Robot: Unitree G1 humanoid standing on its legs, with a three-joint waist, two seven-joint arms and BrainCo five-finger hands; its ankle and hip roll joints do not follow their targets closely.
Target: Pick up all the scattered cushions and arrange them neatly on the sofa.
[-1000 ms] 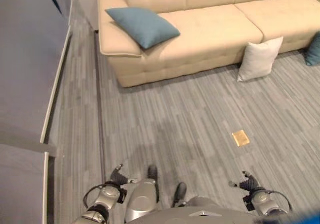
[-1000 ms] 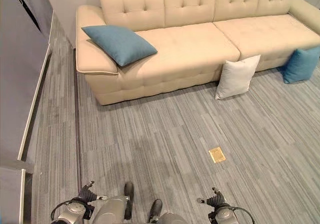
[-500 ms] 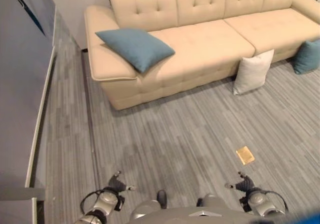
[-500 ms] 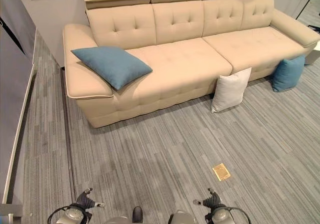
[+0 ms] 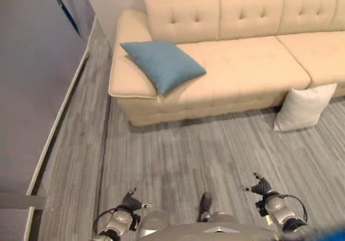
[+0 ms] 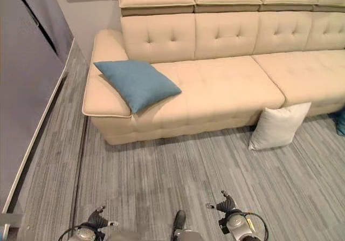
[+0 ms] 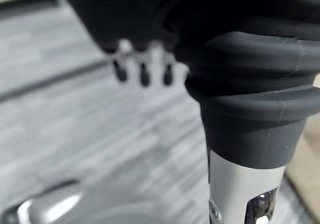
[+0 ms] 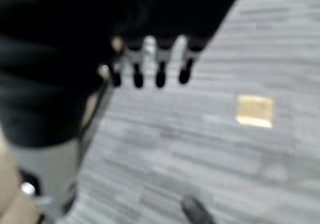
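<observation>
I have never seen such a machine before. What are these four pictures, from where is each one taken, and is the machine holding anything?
This is a humanoid robot standing in a living room. Two pictures come from cameras in its head, looking down and ahead. They show a beige sofa with a blue cushion lying at its left end, against the armrest. A white cushion stands on the grey floor, leaning against the sofa front. A bit of another blue cushion shows at the right edge, also on the floor.

At the bottom you see the left robot hand and the right robot hand, hanging low.

The other two pictures come from cameras on the wrists, looking along each hand at the floor. Both hands hold nothing; their fingers hang relaxed. The right wrist view also shows a small yellowish plate on the floor.
</observation>
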